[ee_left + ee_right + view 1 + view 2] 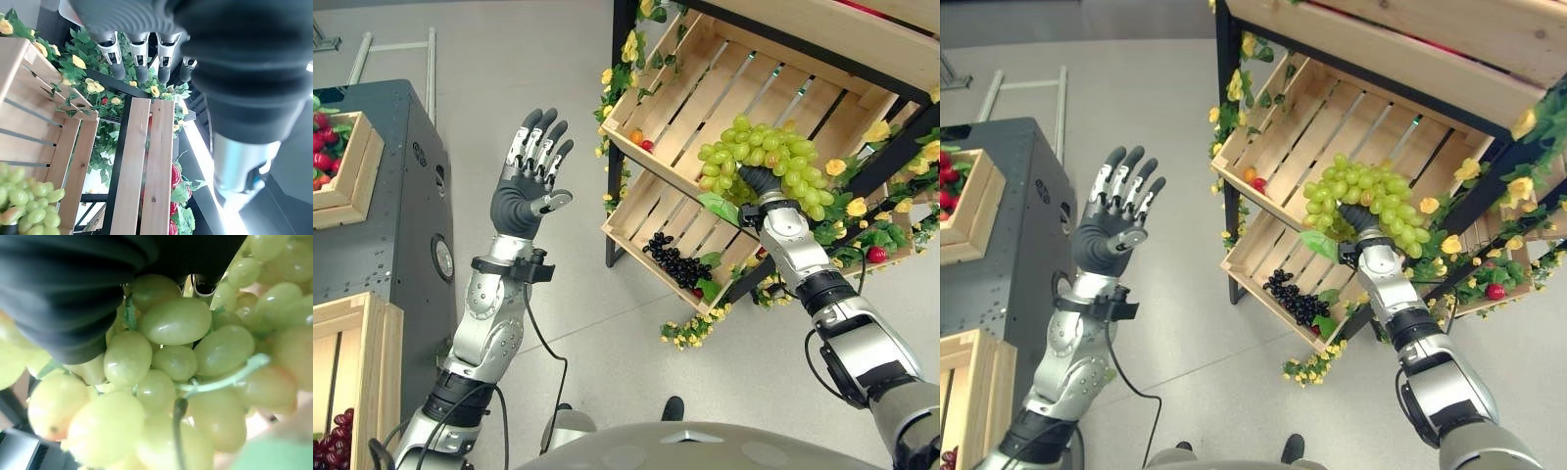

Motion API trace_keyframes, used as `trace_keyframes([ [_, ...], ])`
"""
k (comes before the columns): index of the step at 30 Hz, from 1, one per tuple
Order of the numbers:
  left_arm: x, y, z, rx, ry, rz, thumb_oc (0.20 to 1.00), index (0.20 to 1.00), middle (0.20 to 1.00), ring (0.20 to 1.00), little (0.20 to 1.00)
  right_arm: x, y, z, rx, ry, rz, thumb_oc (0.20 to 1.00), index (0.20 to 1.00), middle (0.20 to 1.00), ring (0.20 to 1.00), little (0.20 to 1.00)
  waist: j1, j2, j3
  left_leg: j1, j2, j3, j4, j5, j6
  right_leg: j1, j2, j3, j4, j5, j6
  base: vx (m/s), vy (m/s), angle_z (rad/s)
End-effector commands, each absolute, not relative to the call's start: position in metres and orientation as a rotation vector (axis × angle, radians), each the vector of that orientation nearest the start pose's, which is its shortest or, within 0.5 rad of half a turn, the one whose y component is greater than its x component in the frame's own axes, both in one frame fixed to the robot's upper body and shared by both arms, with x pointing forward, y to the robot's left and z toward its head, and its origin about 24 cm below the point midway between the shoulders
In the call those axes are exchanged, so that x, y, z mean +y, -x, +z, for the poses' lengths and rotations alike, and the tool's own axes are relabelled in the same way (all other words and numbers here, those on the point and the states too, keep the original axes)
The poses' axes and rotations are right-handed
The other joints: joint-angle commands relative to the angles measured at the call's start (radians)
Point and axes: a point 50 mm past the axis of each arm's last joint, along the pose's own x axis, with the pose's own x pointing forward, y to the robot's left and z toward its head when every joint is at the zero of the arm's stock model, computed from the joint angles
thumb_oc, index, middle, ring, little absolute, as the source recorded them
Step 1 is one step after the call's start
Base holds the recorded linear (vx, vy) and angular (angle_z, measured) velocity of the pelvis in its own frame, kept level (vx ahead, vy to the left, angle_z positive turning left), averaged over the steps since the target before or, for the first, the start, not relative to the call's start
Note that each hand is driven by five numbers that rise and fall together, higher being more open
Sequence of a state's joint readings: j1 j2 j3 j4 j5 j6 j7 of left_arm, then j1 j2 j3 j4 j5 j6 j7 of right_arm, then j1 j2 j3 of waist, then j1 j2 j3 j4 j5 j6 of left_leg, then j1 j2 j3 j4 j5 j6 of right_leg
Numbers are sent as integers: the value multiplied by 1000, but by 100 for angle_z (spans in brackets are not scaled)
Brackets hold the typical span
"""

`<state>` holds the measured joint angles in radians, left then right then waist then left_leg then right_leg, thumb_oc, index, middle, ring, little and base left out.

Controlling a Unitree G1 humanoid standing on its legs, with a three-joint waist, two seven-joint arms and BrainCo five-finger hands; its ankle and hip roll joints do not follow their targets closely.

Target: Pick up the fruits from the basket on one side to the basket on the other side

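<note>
A big bunch of green grapes hangs over the front rim of the upper wooden crate on the shelf at the right. My right hand reaches up into the bunch from below, and the grapes cover its fingers. My left hand is raised in the air left of the shelf, open, fingers straight and holding nothing. The left wrist view catches the edge of the bunch past its fingers. A small orange fruit and a red one lie in the upper crate's corner.
The lower slanted crate holds dark grapes. Yellow flowers and leaves trim the black shelf frame. On the grey cabinet at the left stand a crate with red fruit and a nearer crate with dark red grapes.
</note>
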<state>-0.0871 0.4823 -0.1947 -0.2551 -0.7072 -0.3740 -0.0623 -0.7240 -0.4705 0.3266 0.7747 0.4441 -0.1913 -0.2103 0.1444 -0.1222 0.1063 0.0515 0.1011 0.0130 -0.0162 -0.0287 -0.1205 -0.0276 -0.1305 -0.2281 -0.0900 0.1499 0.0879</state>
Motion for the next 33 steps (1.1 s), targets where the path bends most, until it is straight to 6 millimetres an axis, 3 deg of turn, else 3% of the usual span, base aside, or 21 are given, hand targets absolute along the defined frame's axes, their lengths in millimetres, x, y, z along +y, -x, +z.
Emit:
trace_keyframes([
  [1, 157, -237, 189, -724, 290, -478, 1000, 1000, 1000, 1000, 1000, -229, -395, 177, -237, 194, -211, 200, 200, 200, 200, 200, 17, -3, 40, -61, -42, 3, 4, 22, 45, 65, 5, 24, 74, -126, 48, -35, 8, 11],
  [8, 155, -237, 193, -728, 277, -497, 1000, 1000, 1000, 1000, 1000, -255, -399, 180, -164, 212, -323, 200, 200, 200, 200, 200, 16, 8, 55, -95, -43, -22, -28, 53, 39, 38, 5, -1, 64, -115, 52, -39, 5, 11],
  [18, 152, -237, 191, -718, 289, -496, 1000, 1000, 1000, 1000, 1000, -261, -401, 193, -182, 198, -362, 200, 200, 200, 200, 200, 9, 21, 53, -107, -51, -36, -31, 55, 40, 33, -3, -11, 62, -114, 53, 8, 15, 7],
  [19, 153, -237, 191, -716, 290, -492, 1000, 1000, 1000, 1000, 1000, -261, -401, 193, -179, 198, -360, 385, 385, 385, 385, 385, 7, 22, 52, -106, -50, -35, -31, 55, 40, 33, -3, -10, 63, -114, 53, 0, 0, 0],
  [20, 153, -237, 190, -716, 291, -490, 1000, 1000, 1000, 1000, 1000, -260, -402, 193, -177, 194, -361, 1000, 1000, 1000, 1000, 1000, 6, 22, 52, -105, -50, -34, -31, 54, 40, 33, -2, -9, 64, -115, 53, 0, 0, 0],
  [33, 154, -236, 189, -708, 292, -471, 1000, 1000, 1000, 1000, 1000, -252, -404, 187, -160, 181, -333, 1000, 1000, 1000, 1000, 1000, -12, 22, 42, -82, -49, -19, -28, 40, 45, 44, -3, 10, 66, -122, 52, 3, 1, 0],
])
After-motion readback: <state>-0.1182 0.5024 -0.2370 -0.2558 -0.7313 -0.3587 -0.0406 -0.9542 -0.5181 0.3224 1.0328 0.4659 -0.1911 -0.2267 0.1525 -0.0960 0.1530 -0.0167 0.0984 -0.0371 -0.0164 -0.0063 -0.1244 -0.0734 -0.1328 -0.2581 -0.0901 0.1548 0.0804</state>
